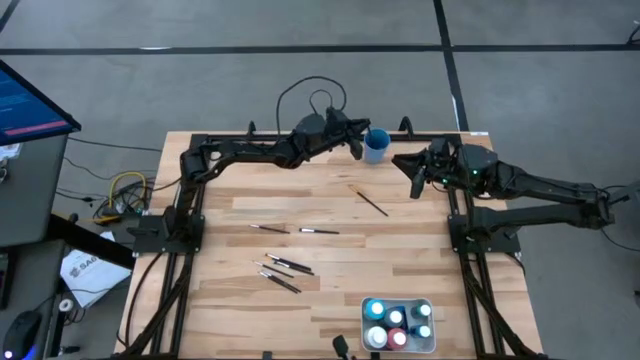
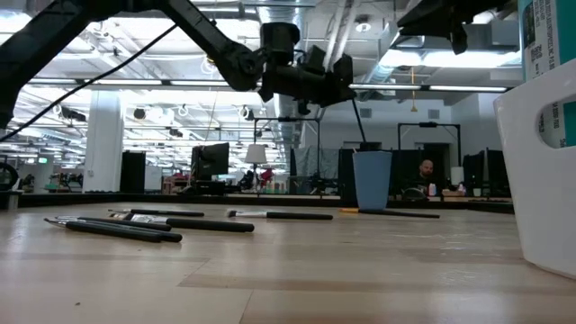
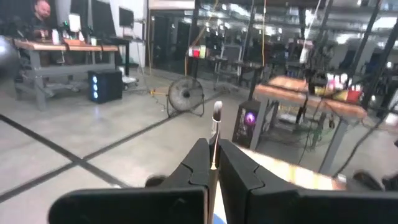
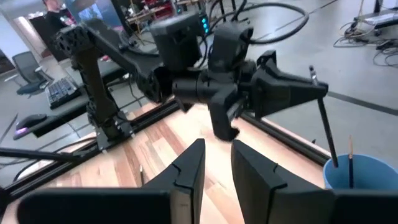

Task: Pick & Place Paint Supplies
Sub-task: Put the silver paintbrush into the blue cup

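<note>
Paintbrush, thin and dark with a pale tip (image 4: 324, 132): your left gripper (image 4: 311, 87) is clamped on its upper end above the round blue plastic cup (image 1: 376, 146) at the table's far edge. Its long axis hangs near upright, lower end already inside the cup, so releasing it falls to the left arm. Your right gripper (image 4: 217, 163) waits just beside the cup, fingers slightly apart, holding nothing.
</note>
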Motion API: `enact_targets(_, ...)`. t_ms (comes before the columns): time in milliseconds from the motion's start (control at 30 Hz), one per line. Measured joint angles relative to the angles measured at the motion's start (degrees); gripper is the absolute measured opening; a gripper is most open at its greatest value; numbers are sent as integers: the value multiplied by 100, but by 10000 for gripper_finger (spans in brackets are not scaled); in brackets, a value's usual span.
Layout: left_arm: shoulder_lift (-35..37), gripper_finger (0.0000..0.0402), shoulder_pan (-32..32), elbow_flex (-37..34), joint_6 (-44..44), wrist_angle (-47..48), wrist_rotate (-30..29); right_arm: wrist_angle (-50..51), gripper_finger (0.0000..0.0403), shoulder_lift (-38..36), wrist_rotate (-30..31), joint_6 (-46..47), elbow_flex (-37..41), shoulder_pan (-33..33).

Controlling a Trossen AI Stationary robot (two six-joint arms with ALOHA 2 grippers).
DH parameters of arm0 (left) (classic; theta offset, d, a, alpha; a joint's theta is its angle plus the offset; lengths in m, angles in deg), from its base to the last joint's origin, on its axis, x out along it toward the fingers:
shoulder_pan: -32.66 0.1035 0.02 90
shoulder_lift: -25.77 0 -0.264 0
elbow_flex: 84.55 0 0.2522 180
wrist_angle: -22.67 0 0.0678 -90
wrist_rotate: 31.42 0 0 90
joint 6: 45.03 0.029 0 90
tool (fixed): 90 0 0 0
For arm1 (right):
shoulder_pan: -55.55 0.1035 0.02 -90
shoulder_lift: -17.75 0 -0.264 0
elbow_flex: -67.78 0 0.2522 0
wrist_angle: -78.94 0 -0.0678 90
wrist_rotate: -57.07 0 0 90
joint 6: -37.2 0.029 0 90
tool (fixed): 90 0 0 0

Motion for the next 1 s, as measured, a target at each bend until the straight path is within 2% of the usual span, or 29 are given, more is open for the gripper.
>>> enact_targets(700, -335, 10, -32, -11, 9, -109, -191, 180, 71, 99, 31, 35, 0, -2)
enact_targets(800, -337, 27, -46, -11, 17, -73, -191, 145, 71, 143, 37, 48, -2, -6)
enact_targets(1000, -335, 86, -51, -11, 48, 103, -33, 591, 71, 292, 336, 268, -4, -13)
